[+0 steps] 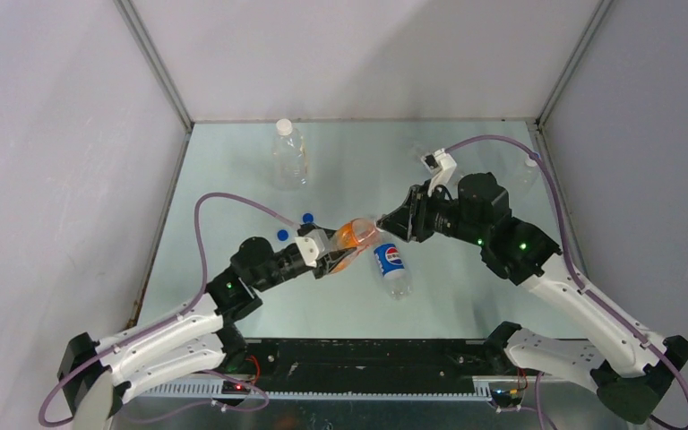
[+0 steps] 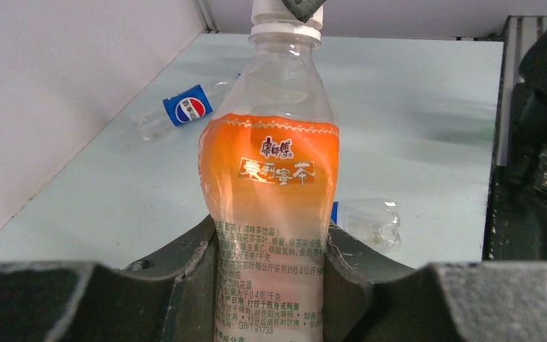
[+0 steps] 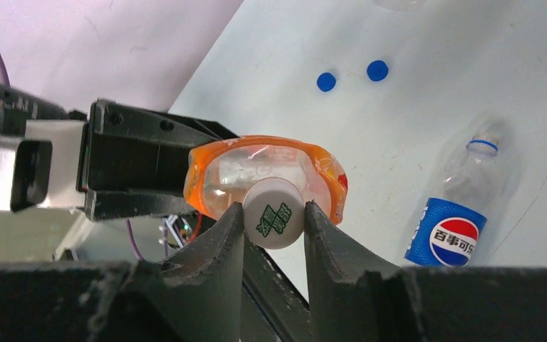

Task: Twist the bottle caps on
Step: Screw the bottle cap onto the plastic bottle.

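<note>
My left gripper (image 2: 271, 285) is shut on the lower body of an orange-labelled bottle (image 2: 271, 171), held above the table (image 1: 340, 161) with its neck toward the right arm. A white cap (image 3: 274, 221) with green print sits on that bottle's neck, and my right gripper (image 3: 274, 224) is shut on it from both sides. In the top view the orange-labelled bottle (image 1: 355, 239) hangs between the left gripper (image 1: 331, 255) and the right gripper (image 1: 383, 226). Two blue caps (image 1: 307, 217) (image 1: 282, 235) lie loose on the table left of it.
A blue-labelled Pepsi bottle (image 1: 392, 265) lies uncapped on its side just below the held bottle. A clear capped bottle (image 1: 288, 152) stands at the back left. Another small clear bottle (image 1: 527, 172) stands by the right wall.
</note>
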### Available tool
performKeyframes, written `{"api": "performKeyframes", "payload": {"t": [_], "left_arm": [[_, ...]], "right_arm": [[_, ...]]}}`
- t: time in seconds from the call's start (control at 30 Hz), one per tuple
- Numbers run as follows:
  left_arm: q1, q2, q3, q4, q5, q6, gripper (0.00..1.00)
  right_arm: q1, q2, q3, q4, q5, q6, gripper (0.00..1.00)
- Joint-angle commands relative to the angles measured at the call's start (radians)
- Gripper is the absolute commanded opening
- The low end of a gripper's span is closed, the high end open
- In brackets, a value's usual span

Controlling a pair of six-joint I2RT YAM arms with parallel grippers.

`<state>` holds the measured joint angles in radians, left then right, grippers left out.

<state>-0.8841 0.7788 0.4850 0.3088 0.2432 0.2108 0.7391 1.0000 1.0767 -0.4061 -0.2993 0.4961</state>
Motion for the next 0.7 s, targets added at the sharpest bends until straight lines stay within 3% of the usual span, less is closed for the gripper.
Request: {"api": "performKeyframes", "payload": {"t": [0.0,0.13,0.23,0.37,0.57,0.67], "left_arm": [[-0.036,0.008,0.030,0.310,-0.074,0.013,0.00],[-0.036,-0.010,-0.002,0.279,-0.098,0.004,0.00],[-0.036,-0.031,-0.043,0.265,-0.143,-0.025,0.00],[-0.035,-0.057,-0.098,0.228,-0.195,-0.052,0.00],[-0.023,-0.061,-0.141,0.201,-0.226,-0.105,0.00],[0.022,-0.068,-0.140,0.174,-0.175,-0.149,0.00]], "right_arm": [[0.085,0.031,-0.013,-0.051,0.002,0.186,0.07],[0.094,0.013,-0.012,-0.040,0.034,0.190,0.17],[0.093,-0.016,-0.012,-0.032,0.055,0.145,0.37],[0.094,-0.055,-0.014,-0.013,0.071,0.085,0.55],[0.089,-0.093,-0.012,-0.006,0.026,-0.027,0.68],[0.076,-0.116,-0.013,-0.024,-0.022,-0.133,0.76]]}}
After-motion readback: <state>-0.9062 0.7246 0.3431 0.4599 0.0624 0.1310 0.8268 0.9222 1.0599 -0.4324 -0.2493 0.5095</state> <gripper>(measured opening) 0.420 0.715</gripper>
